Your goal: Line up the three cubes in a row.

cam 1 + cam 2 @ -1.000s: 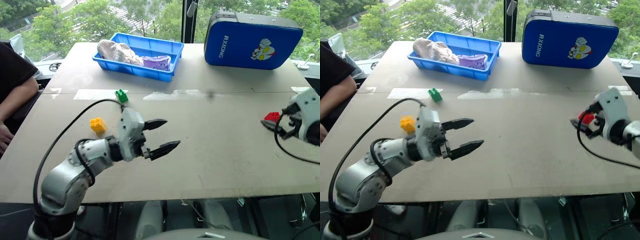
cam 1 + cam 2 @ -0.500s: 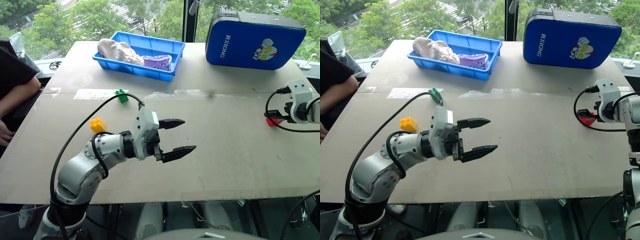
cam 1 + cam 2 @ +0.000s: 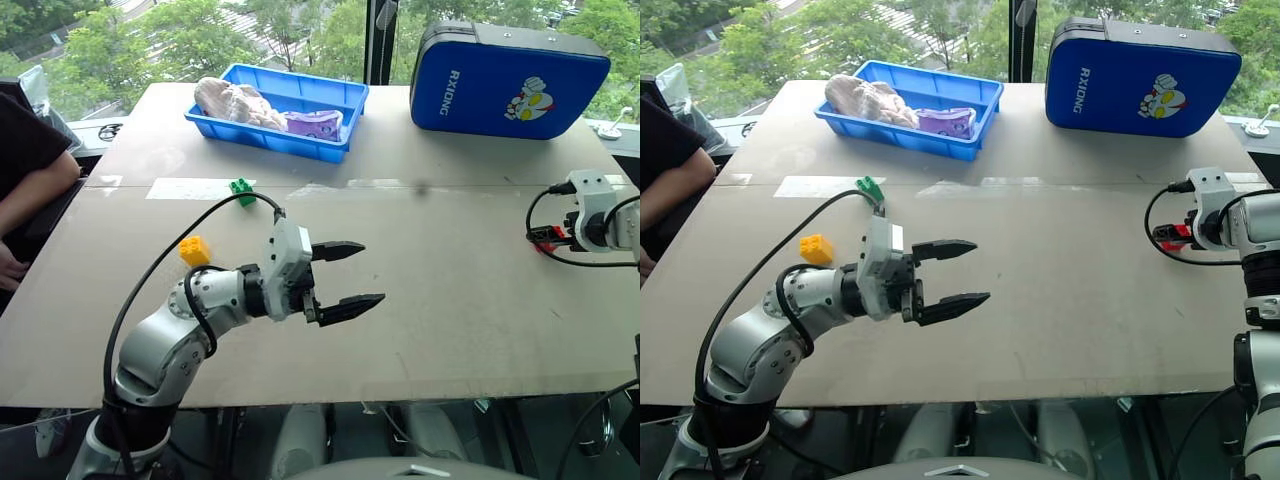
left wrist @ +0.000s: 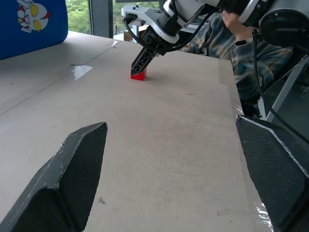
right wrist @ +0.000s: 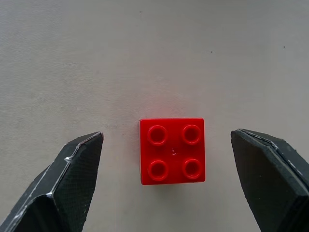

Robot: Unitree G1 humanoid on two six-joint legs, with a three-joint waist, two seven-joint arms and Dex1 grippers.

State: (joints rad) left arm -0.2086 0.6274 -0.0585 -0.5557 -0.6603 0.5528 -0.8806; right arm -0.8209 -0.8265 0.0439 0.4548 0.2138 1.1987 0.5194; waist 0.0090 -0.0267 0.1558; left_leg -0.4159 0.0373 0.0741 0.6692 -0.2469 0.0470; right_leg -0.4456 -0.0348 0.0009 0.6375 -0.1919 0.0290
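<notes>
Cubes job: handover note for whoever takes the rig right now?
Right gripper: open, fingers either side of the red cube near the table's right edge, not gripping.
Left gripper: open, empty, over mid-table.
Yellow cube and green cube sit apart on the left half of the table.
Done: nothing lined up.
Left: grasp red, bring it toward the other two, set all three in a row.

My left arm [image 3: 190, 325] is silver-grey with black joints, a looping black cable [image 3: 150, 270], and black textured jaws.
</notes>
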